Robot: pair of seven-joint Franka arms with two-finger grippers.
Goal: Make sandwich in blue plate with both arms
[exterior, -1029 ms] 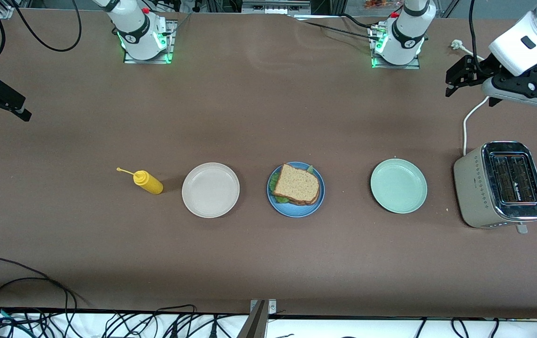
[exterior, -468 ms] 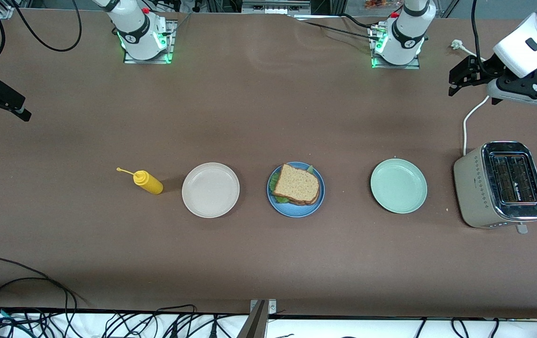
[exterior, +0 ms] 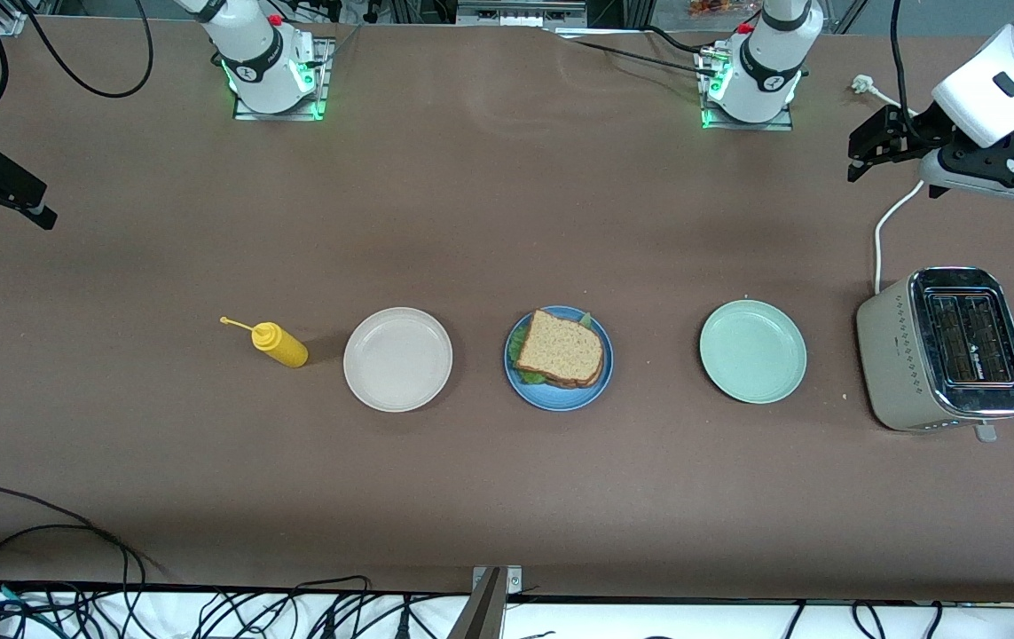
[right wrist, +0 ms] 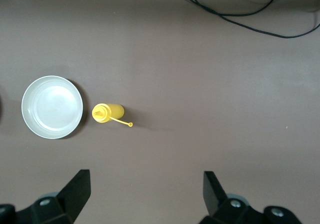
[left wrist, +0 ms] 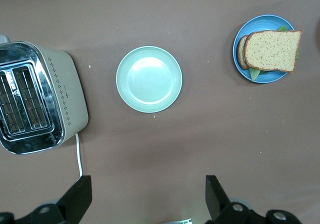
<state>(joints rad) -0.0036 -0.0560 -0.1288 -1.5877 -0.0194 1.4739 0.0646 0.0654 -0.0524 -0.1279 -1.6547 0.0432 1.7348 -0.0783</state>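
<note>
The front view shows a brown table [exterior: 489,204] on which a row of things is laid out. At the middle of the row the blue plate [exterior: 559,398] is set, and the sandwich [exterior: 562,348] rests on it: two slices of brown bread are stacked, with green lettuce showing at the edges between them. Beside the blue plate, toward the right arm's end of the table, a beige-white plate [exterior: 397,358] is found, and just beside that a yellow squeeze bottle [exterior: 279,344] is lying with its thin nozzle pointed away from the plates. Toward the left arm's end, a mint-green plate [exterior: 752,351] is placed well apart from the blue plate, and next to it a beige toaster [exterior: 941,350] with two slots is seen, its white cord [exterior: 888,222] trailing away from the front camera. The left gripper [exterior: 866,146] is held up over bare table near the cord, with nothing between its fingers, which are spread wide in the left wrist view [left wrist: 145,204]. The right gripper [exterior: 1,191] is held over the table's edge at the right arm's end; it too is released and empty, its fingers standing wide apart in the right wrist view [right wrist: 145,199]. Black cables [exterior: 27,550] are draped along the table edge nearest the front camera.
</note>
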